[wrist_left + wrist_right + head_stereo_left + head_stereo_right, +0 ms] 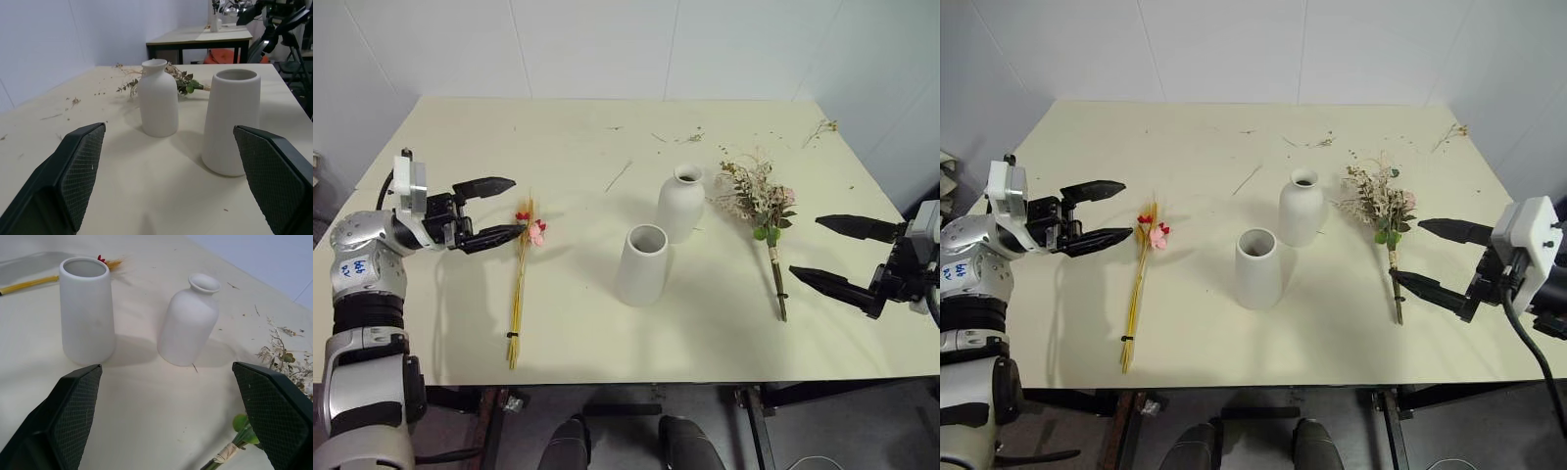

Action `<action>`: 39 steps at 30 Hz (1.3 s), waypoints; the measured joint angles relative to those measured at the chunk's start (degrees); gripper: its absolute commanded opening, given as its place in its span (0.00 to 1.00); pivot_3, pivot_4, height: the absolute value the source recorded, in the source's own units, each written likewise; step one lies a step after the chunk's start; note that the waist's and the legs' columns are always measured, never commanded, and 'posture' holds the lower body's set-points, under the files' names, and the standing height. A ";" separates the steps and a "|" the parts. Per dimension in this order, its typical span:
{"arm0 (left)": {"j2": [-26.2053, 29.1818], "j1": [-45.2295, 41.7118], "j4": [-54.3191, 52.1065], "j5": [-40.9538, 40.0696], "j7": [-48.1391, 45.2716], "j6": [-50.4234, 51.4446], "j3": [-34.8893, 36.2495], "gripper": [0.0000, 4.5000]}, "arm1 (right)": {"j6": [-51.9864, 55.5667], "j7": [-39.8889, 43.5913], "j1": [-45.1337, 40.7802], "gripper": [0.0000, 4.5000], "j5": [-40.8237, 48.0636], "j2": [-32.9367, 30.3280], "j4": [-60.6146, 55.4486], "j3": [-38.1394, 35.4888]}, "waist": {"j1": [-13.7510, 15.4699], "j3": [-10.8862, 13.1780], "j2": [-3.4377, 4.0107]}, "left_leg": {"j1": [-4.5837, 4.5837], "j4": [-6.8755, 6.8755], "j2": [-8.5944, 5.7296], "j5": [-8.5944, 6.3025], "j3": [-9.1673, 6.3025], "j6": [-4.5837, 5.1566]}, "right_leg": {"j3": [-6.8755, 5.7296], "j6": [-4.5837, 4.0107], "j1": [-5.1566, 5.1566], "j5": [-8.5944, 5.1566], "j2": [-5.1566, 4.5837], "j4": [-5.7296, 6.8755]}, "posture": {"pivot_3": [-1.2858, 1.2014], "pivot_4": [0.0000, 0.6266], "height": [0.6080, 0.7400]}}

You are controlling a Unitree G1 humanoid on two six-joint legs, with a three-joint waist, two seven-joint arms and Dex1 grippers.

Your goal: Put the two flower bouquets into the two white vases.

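Debris of dry twigs littered the far part of the surface. Two vases stood mid-surface: the bottle vase farther, the tapered vase nearer. Two bouquets lay flat, stems toward the near edge: the slim bundle toward the left edge, the bushy bunch toward the right. The left gripper and right gripper hung spread wide, grasping nothing.
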 measured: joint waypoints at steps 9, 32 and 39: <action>-1.89 -1.27 -0.07 -1.38 -0.03 1.68 -0.22 0.99 | 1.79 -7.19 -0.58 1.00 -2.26 1.57 -0.62 1.80 | 0.04 0.00 0.00 | 0.00 0.01 0.00 0.00 -0.01 0.00 | 0.00 0.00 0.00 0.00 0.00 0.02 | 0.52 0.24 1.00; -2.98 -10.14 3.15 -5.10 -0.04 7.46 -1.05 0.99 | 26.61 -27.51 -34.27 1.00 -22.89 7.33 32.12 33.55 | -0.06 0.01 0.02 | -0.15 -0.07 -0.01 -0.02 0.00 0.06 | 0.00 0.04 -0.21 -0.03 0.01 0.07 | 0.52 0.24 1.00; -0.64 -12.35 4.35 -3.82 -0.05 11.06 -2.71 0.99 | 26.71 -27.51 -36.34 1.00 -25.19 9.70 36.39 34.36 | -0.45 0.02 0.03 | -0.13 -0.06 0.00 -0.02 -0.01 0.06 | 0.01 0.05 -0.25 -0.05 0.05 0.22 | 0.52 0.24 1.00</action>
